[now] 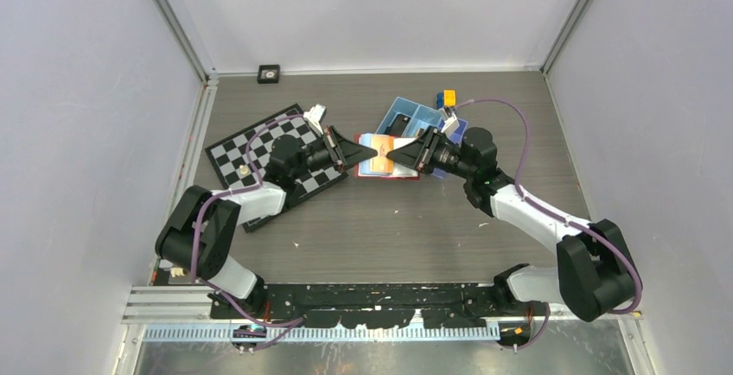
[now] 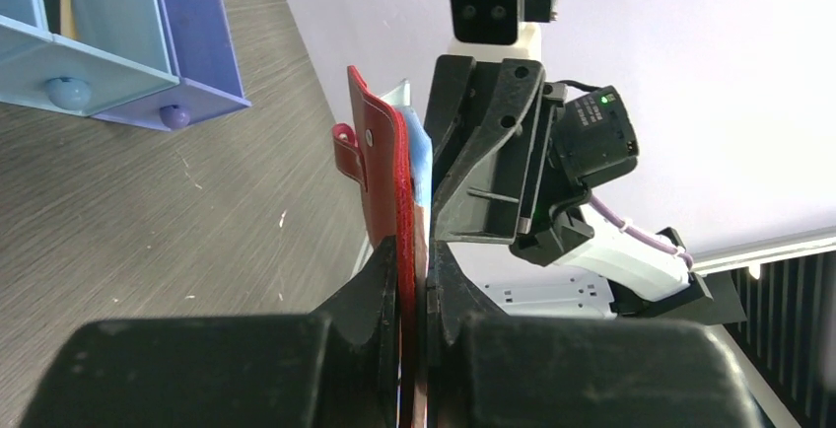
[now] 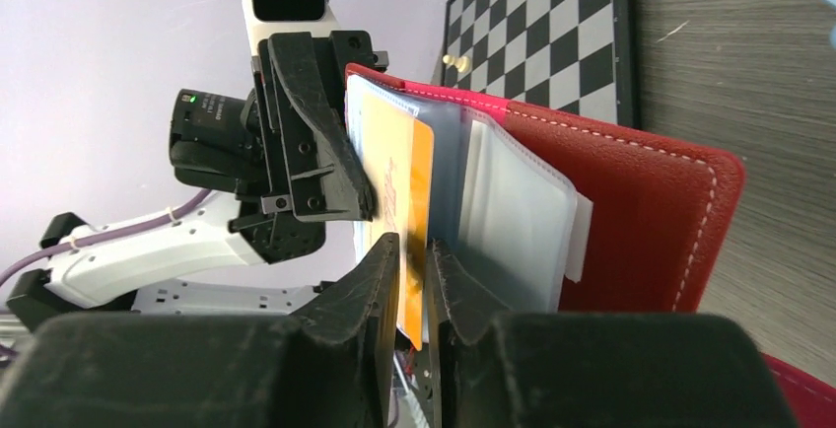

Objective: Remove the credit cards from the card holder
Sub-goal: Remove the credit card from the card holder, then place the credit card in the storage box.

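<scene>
The red card holder (image 1: 372,170) is open in the air above mid-table, held between both grippers. In the right wrist view its red cover (image 3: 631,211) and clear inner sleeves (image 3: 513,211) stand open. My left gripper (image 1: 353,151) is shut on the holder's red cover edge (image 2: 386,172); its snap tab (image 2: 347,152) sticks out to the left. My right gripper (image 1: 406,155) is shut on an orange-gold credit card (image 3: 406,201) that sits in the front sleeve. The card shows orange in the top view (image 1: 383,143). A greyish-silver card is not visible.
A blue three-compartment tray (image 1: 415,120) stands just behind the holder, with a yellow block (image 1: 449,98) at its far corner. A checkerboard (image 1: 277,155) lies under the left arm, with a small pawn (image 1: 245,169) on it. A black square object (image 1: 269,73) sits by the back wall.
</scene>
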`<state>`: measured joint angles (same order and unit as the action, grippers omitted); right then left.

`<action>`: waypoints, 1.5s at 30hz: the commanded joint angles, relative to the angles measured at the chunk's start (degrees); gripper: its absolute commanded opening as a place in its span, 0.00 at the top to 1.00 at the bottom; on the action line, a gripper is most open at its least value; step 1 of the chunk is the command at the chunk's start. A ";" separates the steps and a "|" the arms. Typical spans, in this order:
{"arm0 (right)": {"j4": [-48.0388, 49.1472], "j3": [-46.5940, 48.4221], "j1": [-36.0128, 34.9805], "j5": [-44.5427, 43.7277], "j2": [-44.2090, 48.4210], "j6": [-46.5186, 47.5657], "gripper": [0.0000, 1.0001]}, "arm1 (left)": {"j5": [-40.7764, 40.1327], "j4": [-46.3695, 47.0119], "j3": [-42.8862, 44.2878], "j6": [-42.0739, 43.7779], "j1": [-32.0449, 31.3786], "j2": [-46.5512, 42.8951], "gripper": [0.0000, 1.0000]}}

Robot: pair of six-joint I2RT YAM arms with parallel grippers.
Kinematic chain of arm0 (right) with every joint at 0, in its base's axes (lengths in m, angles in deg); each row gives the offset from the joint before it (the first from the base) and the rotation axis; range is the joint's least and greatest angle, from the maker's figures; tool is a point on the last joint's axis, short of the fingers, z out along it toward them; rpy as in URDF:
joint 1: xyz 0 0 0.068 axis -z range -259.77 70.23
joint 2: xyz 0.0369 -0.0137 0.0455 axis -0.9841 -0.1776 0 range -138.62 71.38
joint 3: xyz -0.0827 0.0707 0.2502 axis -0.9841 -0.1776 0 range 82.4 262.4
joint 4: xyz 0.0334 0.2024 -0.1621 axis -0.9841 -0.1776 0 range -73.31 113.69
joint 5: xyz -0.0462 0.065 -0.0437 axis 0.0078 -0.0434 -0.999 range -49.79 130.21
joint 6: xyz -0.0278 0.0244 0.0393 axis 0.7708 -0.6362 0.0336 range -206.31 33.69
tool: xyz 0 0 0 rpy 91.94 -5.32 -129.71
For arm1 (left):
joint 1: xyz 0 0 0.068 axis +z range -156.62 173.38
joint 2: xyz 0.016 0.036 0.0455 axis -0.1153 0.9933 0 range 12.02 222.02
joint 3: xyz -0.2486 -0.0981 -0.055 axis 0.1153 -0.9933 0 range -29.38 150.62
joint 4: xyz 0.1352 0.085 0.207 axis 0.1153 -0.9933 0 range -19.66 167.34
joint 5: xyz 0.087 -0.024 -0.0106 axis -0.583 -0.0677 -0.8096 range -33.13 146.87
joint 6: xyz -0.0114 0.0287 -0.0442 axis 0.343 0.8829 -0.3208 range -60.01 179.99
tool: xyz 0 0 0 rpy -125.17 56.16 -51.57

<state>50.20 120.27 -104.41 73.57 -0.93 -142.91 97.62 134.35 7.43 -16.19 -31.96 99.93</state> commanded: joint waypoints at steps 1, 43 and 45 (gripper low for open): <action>12.58 -0.47 0.08 5.25 -1.93 -6.77 0.80 | 2.29 7.16 1.04 -2.97 -0.32 1.79 1.00; -0.93 3.54 14.10 -15.73 -8.88 -4.64 0.99 | -7.08 -17.05 -2.36 13.30 6.53 -8.85 1.00; 0.08 5.11 14.11 -15.44 -11.19 -4.85 0.99 | -7.06 -17.04 -2.29 13.44 6.53 -8.76 1.00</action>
<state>46.46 121.12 -90.51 58.71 -8.82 -147.52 91.55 118.00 4.90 -5.29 -25.73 92.98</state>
